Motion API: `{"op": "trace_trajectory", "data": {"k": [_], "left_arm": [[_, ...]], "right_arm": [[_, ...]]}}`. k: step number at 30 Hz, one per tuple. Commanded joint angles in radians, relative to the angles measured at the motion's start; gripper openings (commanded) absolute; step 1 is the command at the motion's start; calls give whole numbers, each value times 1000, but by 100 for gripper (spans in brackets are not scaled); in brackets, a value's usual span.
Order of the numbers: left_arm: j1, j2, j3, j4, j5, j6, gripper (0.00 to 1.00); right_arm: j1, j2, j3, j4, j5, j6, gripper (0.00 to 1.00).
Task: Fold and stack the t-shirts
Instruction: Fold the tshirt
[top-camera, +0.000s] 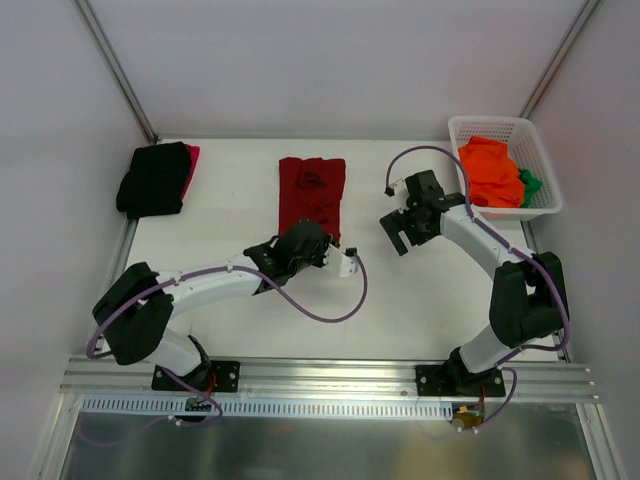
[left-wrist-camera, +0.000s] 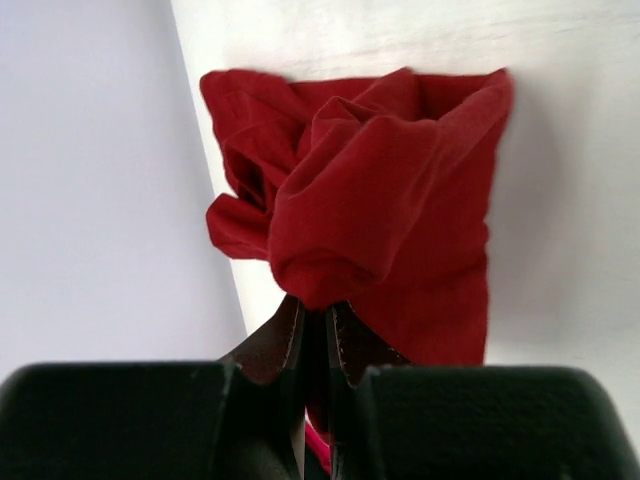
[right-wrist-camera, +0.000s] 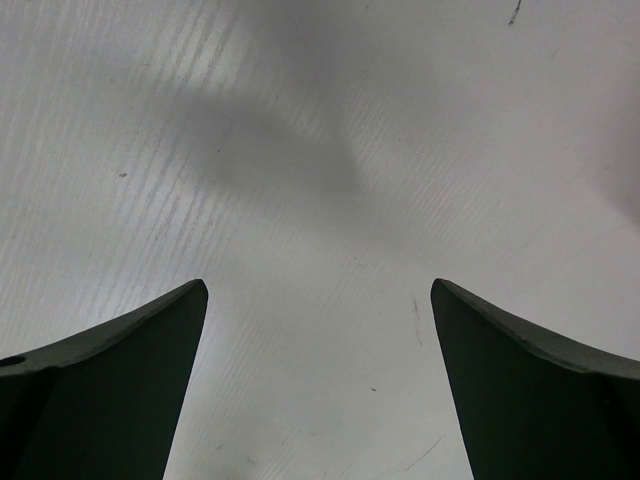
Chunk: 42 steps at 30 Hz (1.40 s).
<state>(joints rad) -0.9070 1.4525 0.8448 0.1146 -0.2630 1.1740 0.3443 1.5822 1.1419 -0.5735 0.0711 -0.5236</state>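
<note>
Left wrist: plain dark red t-shirt (left-wrist-camera: 385, 200) in left hand (left-wrist-camera: 316, 310)

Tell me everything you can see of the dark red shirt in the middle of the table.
The dark red t-shirt is soft, plain cloth, lying on the white table as a narrow strip running away from the arms, apparently partly folded. Its near end is bunched and wrinkled, pinched in the shut left gripper. The far part lies flatter. Nothing else touches it.

left hand (left-wrist-camera: 318, 312) clamped, right hand (right-wrist-camera: 320, 295) spread wide

light: bright, even | shadow: soft, on table (right-wrist-camera: 300, 150) | blur: left tool (left-wrist-camera: 318, 312)
</note>
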Motion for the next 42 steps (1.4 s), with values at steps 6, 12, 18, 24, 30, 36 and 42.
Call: {"op": "trace_trajectory", "data": {"k": [6,12,18,24,30,36,42], "left_arm": [[169,135,195,92,94,110,0],[238,232,336,125,146,125,0],[272,333,492,128,174,164,0],[315,468,640,128,215,179,0],[358,585,747,73,240,167,0],[381,649,826,40,257,158,0],[399,712,873,37,260,159,0]], "right_arm": [[-10,-4,19,-14,-5,13,99],[-14,-1,19,-14,-7,11,99],[-16,2,22,-14,-11,10,99],[-24,-1,16,-14,-11,8,99],[-34,-2,15,-15,-17,11,99],[-34,-2,18,-20,-31,14,99],[-37,-2,18,-20,-36,16,99]]}}
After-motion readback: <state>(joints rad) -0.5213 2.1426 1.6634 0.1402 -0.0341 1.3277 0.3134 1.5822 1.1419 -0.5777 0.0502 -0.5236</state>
